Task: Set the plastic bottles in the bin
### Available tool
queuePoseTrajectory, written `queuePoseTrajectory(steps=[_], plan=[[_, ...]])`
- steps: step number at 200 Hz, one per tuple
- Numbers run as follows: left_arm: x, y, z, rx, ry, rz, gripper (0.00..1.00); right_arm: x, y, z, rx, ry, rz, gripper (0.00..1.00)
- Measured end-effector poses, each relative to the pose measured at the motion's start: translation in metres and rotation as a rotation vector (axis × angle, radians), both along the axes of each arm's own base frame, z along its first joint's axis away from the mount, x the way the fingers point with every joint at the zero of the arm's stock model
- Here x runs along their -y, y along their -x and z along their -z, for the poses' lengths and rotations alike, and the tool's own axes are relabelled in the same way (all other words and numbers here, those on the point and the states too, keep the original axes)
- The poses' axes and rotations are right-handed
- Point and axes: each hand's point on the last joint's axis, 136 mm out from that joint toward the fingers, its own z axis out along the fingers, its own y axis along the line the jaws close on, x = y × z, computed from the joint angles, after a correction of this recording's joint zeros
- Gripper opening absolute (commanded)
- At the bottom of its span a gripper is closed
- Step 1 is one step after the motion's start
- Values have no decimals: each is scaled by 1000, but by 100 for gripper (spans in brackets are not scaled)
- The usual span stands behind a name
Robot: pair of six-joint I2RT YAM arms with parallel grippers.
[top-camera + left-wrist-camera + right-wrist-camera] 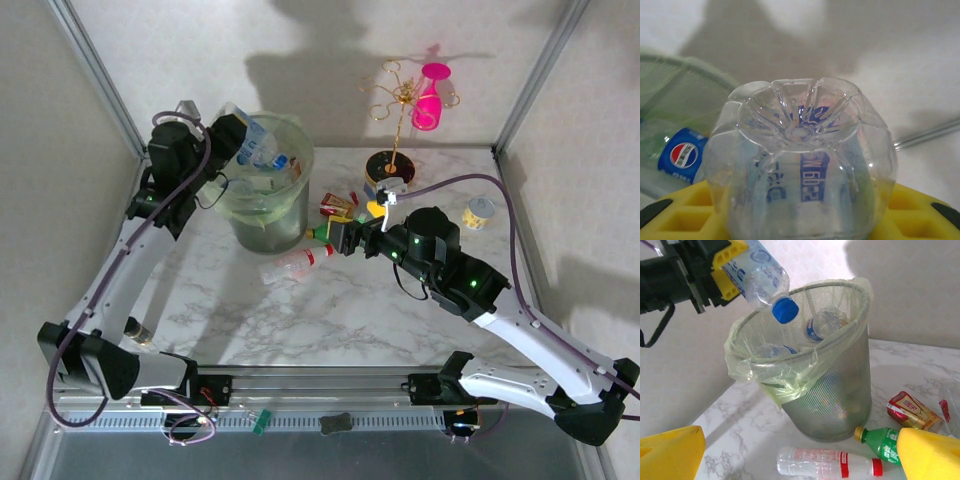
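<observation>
You were working on a white marbled counter closed in by pale walls and an aluminium frame. The bin, a tapered grey-green mesh bucket with a thin pale liner folded over its rim, stood at the far left of the counter.

Your left end effector was closed part-way on a clear blue-capped bottle, its yellow pads clamped around the ribbed base. That bottle hung over the bin's far-left rim, its long axis tilted with the cap lowest and pointing into the mouth. By my judgement, letting go there would drop it inside. At least 2 bottles already lay in the liner, 1 of them a Pepsi-labelled bottle.

Your right end effector stood wide open and held nothing. A clear red-capped bottle lay on its side on the counter just in front of the bin's foot, below and ahead of those spread fingers. In the right wrist view its long axis ran crosswise, cap to the right. A green bottle lay just beside the right finger, cap toward the bin, with a red carton beyond it. The right arm was clearly the nearer to both. Those smooth, round, thin-walled bottles would likely roll or dent under a pinch.
</observation>
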Motion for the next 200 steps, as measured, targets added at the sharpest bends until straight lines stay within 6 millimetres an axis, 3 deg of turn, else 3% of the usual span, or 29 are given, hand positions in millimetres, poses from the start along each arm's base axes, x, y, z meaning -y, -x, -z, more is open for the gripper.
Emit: queuePoseTrajectory(steps=[41, 95, 129, 162, 200], plan=[[-9, -14, 51, -186, 53, -55, 41, 3, -3, 2, -4, 6, 22, 99], [-15, -16, 79, -291, 67, -99, 49, 1, -7, 8, -12, 22, 39, 99], [-17, -25, 103, -361, 47, -118, 62, 0, -8, 11, -18, 30, 39, 98], [-19, -27, 103, -366, 36, -124, 74, 0, -8, 12, -21, 28, 40, 99], [-19, -27, 96, -359, 37, -124, 79, 0, -8, 13, -24, 32, 40, 99]])
